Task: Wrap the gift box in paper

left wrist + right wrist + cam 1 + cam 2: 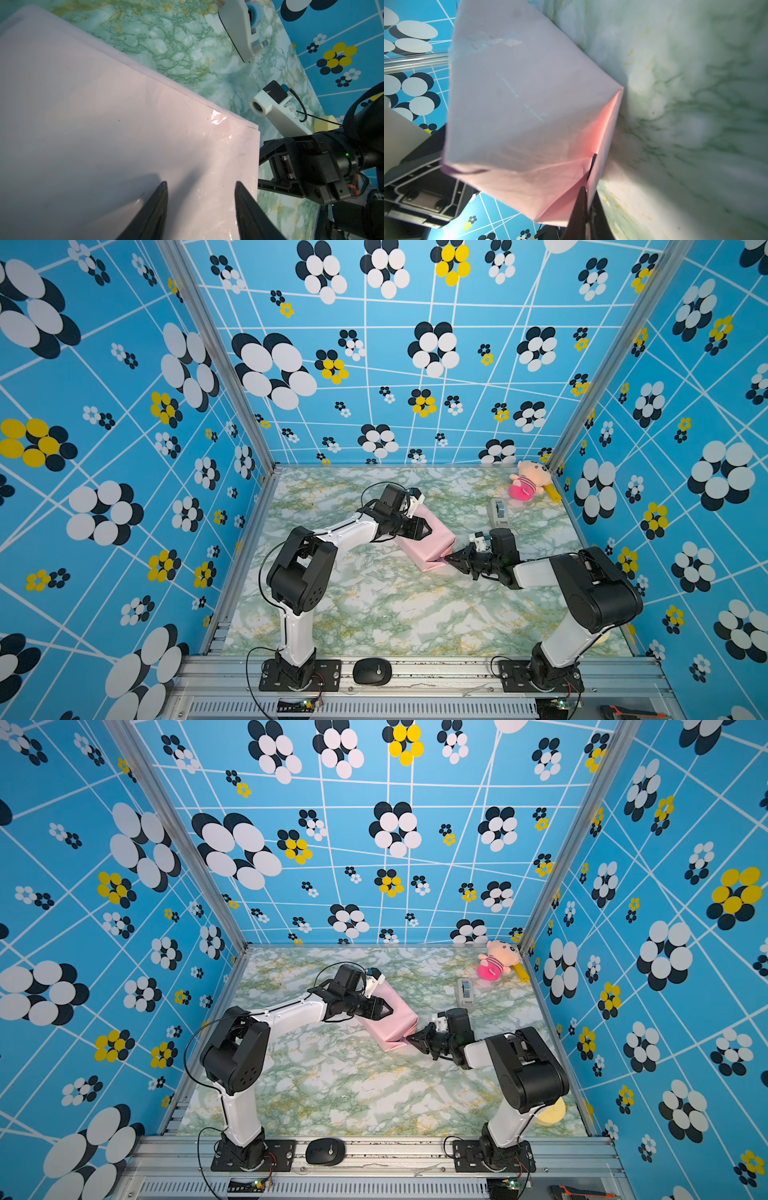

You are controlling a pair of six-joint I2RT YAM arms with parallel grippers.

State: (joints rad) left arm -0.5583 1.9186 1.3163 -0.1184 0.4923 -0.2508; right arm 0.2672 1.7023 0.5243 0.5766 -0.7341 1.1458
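Note:
The paper (430,545) (390,1025) is folded pale pink side out around a block-shaped parcel in mid table. The gift box is hidden inside it. My left gripper (428,529) (388,1009) is over the parcel's top face, open, with nothing between its fingers. In the left wrist view the paper (124,124) fills the picture under the spread left gripper (200,182). My right gripper (448,559) (409,1039) sits at the parcel's near right end. In the right wrist view the right gripper (588,189) is shut on a folded flap of the paper (519,104).
A grey tape dispenser (498,512) (241,29) stands behind the right gripper. A pink plush toy (528,483) lies in the far right corner. A yellow roll (550,1110) sits by the right arm's base. A black mouse (372,671) rests on the front rail.

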